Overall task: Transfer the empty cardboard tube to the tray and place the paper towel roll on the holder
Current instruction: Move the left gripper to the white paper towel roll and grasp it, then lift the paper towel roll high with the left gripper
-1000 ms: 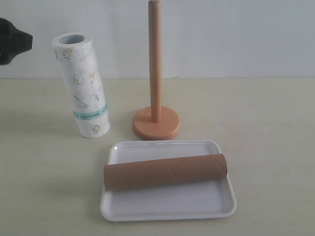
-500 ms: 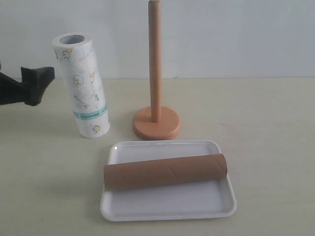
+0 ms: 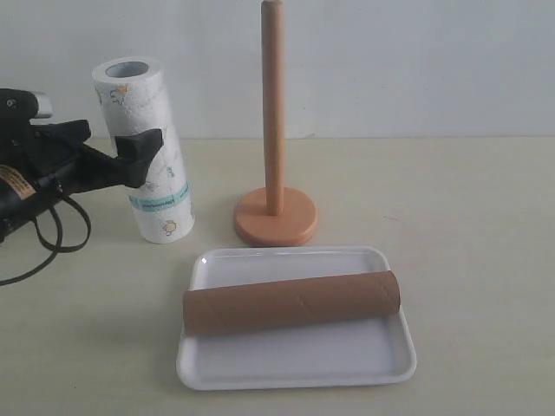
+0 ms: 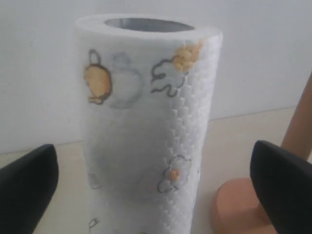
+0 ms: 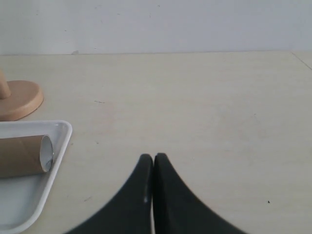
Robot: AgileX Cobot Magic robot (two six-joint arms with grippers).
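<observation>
While the long, hollow brown cardboard tube (image 3: 290, 303) lies on its side across the flat white plastic tray (image 3: 295, 374), the thick white embossed paper towel roll (image 3: 163, 208), printed with yellow cartoons and a teal band, stands upright on the pale desk (image 3: 477, 217).

Light orange-brown wooden holder (image 3: 274, 130): disc base with a tall rod, rod bare. It stands just behind the tray, right of the roll and apart from it.

Left end effector (image 3: 124, 135): black, released, jaws spread wide around the roll at mid-height. The left wrist view shows one of its fingers (image 4: 29, 190) on each side, with a gap to the paper on both.

Right end effector (image 5: 153, 161): clenched, tips pressed together and gripping nothing. It is above bare desk near a tray corner, where the tube's open end shows.
</observation>
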